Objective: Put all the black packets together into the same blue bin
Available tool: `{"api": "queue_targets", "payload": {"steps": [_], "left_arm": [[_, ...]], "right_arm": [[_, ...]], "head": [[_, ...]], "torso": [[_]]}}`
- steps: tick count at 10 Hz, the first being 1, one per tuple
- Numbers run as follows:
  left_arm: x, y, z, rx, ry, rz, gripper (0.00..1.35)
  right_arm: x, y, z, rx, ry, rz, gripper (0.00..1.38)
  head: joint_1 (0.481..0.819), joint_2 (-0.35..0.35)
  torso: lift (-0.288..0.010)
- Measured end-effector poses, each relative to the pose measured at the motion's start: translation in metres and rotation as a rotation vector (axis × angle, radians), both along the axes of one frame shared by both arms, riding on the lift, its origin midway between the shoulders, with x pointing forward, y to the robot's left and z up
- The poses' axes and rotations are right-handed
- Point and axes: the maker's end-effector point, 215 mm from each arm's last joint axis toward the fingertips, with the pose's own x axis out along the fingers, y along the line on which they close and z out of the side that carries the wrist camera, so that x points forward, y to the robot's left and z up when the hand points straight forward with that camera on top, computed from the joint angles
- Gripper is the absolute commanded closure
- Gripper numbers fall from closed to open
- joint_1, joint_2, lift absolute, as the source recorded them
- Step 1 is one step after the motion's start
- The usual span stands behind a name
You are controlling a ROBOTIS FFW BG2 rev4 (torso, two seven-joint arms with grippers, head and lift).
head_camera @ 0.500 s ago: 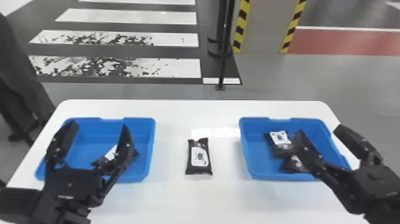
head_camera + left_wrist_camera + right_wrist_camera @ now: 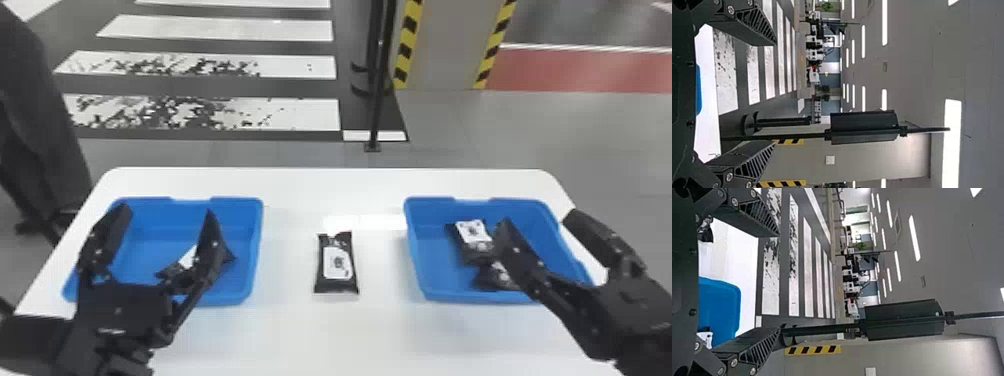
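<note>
1. Landmark: loose black packet (image 2: 337,262), flat on the white desk (image 2: 325,330), between the two bins and apart from both. Pale label faces up; long side runs near to far.
2. Left blue bin (image 2: 254,240): on the desk, left of the loose packet. Holds a black packet (image 2: 187,257) with a pale label, lying askew, partly hidden by a finger of the left arm.
3. Right blue bin (image 2: 420,255): on the desk, right of the loose packet. At least two black packets in it: one with its white label up (image 2: 472,234), another (image 2: 498,272) nearer the robot. They lie close together, part covered by a finger; exact count can't be told.
4. Left pincer (image 2: 165,210): left of the loose packet, seen over the left bin. Fingers spread wide; left wrist view agrees.
5. Right pincer (image 2: 539,217): right of the loose packet, one finger seen over the right bin, the other at that bin's outer side. Also spread; right wrist view agrees.
6. Glare patch (image 2: 365,221) on the desk just beyond the loose packet.
7. Floor well beyond the loose packet: black post (image 2: 378,100) slightly right of it, pillar (image 2: 440,45) with yellow-black edges farther right, white stripes (image 2: 215,27) mostly to the left, red strip (image 2: 585,70) far right.
</note>
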Motion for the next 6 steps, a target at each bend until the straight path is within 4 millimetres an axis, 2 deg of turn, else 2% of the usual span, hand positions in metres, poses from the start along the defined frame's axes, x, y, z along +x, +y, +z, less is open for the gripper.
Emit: {"api": "queue_targets", "payload": {"steps": [2, 3, 6], "left_arm": [[0.0, 0.001, -0.001, 0.001, 0.002, 0.003, 0.14], [0.0, 0.001, -0.001, 0.0, 0.004, 0.003, 0.14], [0.001, 0.001, -0.003, -0.002, 0.01, 0.002, 0.14]], "right_arm": [[0.001, 0.0, 0.0, 0.001, 0.002, 0.002, 0.17], [0.003, 0.004, -0.007, 0.002, 0.021, 0.023, 0.17], [0.032, 0.008, -0.031, -0.008, 0.059, 0.094, 0.17]], "head": [[0.695, -0.034], [0.695, -0.029], [0.695, -0.022]], "torso": [[-0.11], [-0.11], [-0.11]]}}
